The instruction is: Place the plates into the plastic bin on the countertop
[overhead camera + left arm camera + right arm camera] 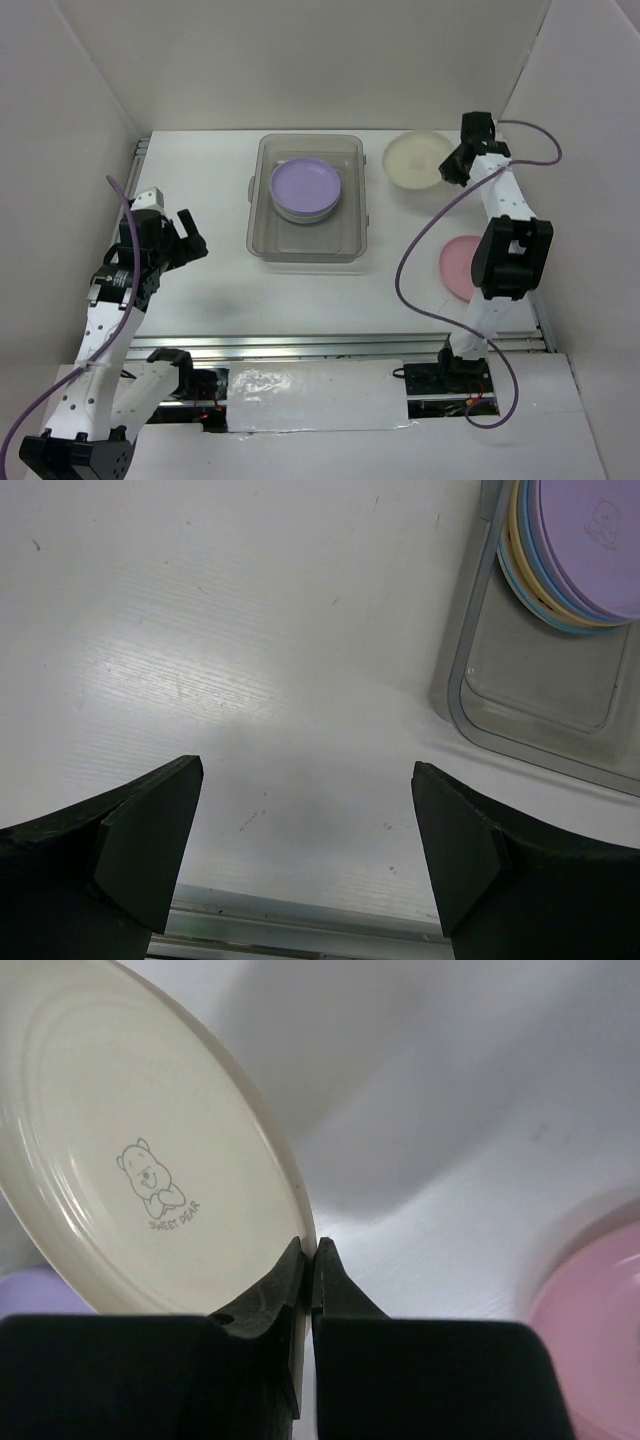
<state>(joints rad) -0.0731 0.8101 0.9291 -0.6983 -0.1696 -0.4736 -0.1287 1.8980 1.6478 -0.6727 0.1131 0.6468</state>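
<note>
Right wrist view, right gripper [310, 1270] pinched shut on rim of cream plate [140, 1140], right of plastic bin [300, 243], lavender-topped stack [306, 190] inside, pink plate [455, 265] on bench [200, 300], left gripper [192, 238] wide apart at bench's left.

The top external view looks steeply down from above and behind the arm bases and takes in the whole tabletop [200, 180]. The left wrist view sits low over the tabletop's left side, looking past its own fingers [150, 840] to the plastic bin [455, 695], which the top view shares. The right wrist view is very close to the cream plate [120, 1110] near the far right corner, also seen from above.
</note>
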